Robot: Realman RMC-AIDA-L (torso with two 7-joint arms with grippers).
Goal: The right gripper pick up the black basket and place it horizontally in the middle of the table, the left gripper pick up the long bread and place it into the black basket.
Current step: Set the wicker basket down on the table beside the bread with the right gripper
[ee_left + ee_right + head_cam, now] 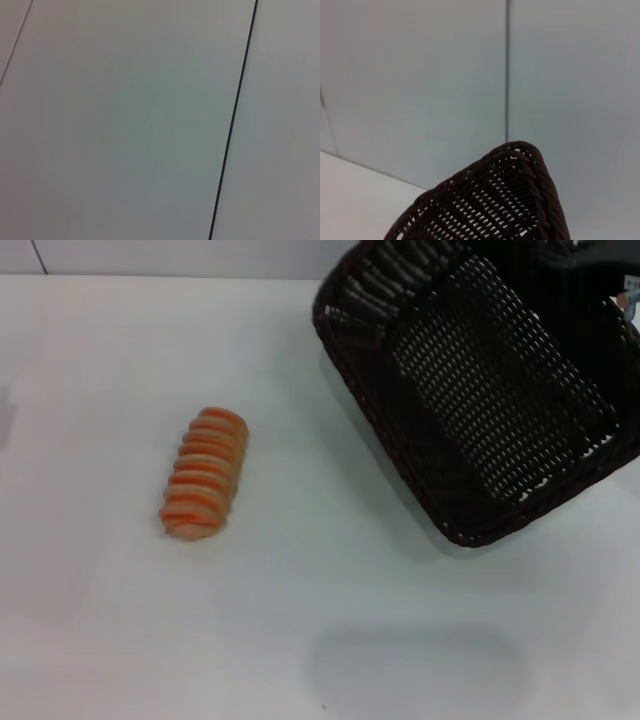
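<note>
Black basket (480,390) is held tilted over the far right part of the desk (300,640), one corner raised in the right wrist view (515,200), its long sides running diagonally and its open-weave floor facing the head camera; the right end effector (615,275) shows only as a dark shape at the basket's far right rim, which it grips. Long bread (205,473) lies flat on the desk left of centre, ridged side up, well apart from the basket. Left end effector is out of every view; its wrist camera shows only pale panelling with a dark seam (235,120).
</note>
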